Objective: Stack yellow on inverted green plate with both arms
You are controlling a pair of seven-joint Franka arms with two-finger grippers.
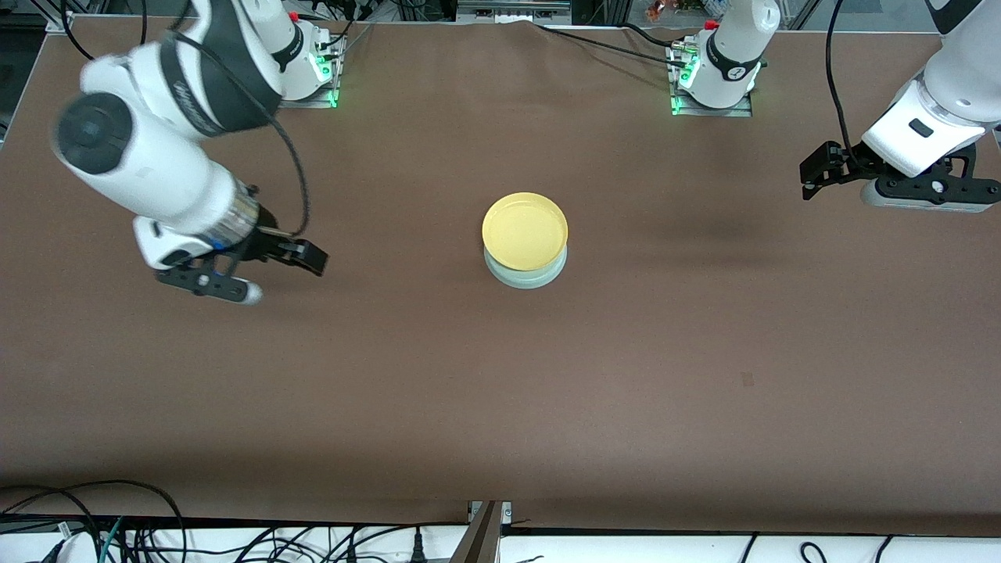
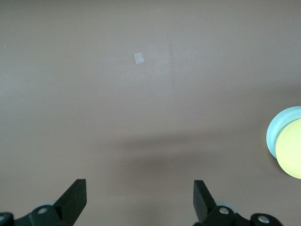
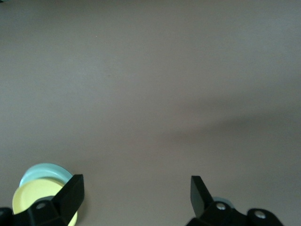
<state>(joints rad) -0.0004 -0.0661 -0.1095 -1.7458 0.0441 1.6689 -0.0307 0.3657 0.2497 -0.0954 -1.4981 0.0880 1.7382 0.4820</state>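
The yellow plate (image 1: 524,231) lies right side up on top of the pale green plate (image 1: 525,280) at the middle of the table. Only the green plate's edge shows under it, on the side nearer the front camera. My right gripper (image 1: 305,256) hangs open and empty over bare table toward the right arm's end, well apart from the stack. My left gripper (image 1: 821,168) hangs open and empty over bare table toward the left arm's end. The left wrist view shows its gripper (image 2: 140,197), the yellow plate (image 2: 291,153) and the green plate (image 2: 273,132). The right wrist view shows its gripper (image 3: 137,193), the yellow plate (image 3: 35,200) and the green plate (image 3: 40,170).
The brown table (image 1: 500,407) carries a small square mark (image 1: 747,379), also in the left wrist view (image 2: 138,58). The two arm bases (image 1: 712,78) stand along the table edge farthest from the front camera. Cables lie off the near edge.
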